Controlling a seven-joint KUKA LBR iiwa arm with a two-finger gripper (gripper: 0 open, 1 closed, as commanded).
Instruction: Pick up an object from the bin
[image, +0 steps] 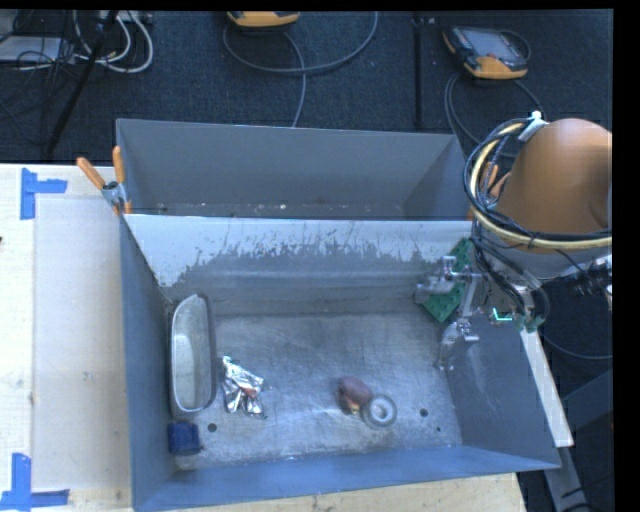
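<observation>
My gripper (455, 312) hangs at the bin's right side, above the sloping right wall and the floor's right edge. Nearest to it, on the floor to its lower left, a small silver ring (381, 410) lies against a brown lump (352, 393). Both are apart from the gripper. Farther left rests a crumpled piece of silver foil (241, 386).
A long silver oval dish (191, 353) lies along the bin's left wall, with a small blue thing (183, 437) in the front left corner. The arm with its orange dome and cables stands over the bin's right rim.
</observation>
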